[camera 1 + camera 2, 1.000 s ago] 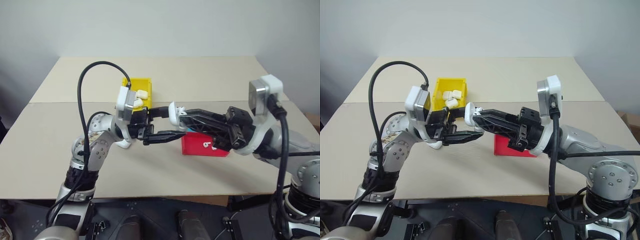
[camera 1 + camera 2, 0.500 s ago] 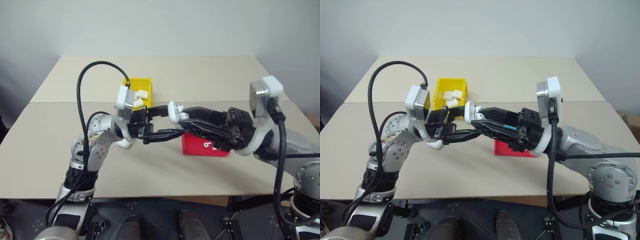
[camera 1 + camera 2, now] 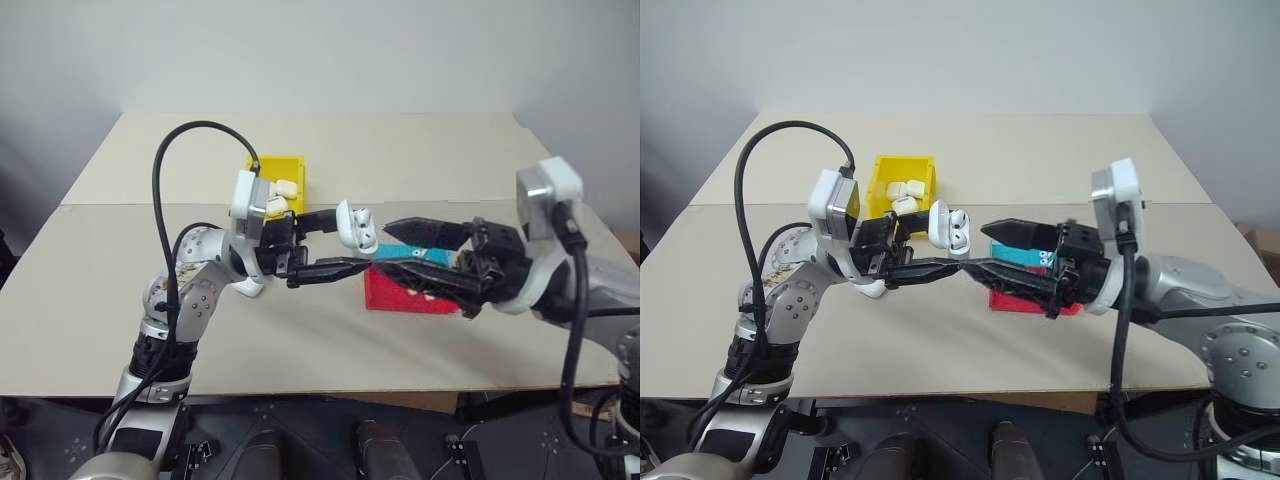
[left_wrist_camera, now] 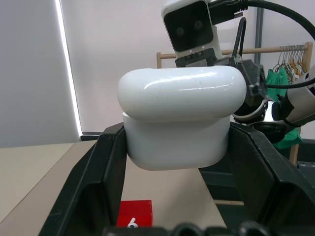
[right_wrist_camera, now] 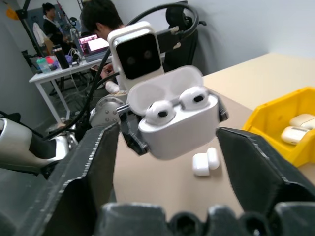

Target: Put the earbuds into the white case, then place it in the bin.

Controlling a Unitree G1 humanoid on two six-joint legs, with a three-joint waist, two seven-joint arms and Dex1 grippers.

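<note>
The left gripper is holding the white case in closed jaws above the counter, lid open, with both earbuds sitting inside. The right gripper is facing it with jaws open, just right of the case. The bin is standing farther back to the left, holding more cases

A lab: people at a cluttered desk, clothes rack behind.
</note>
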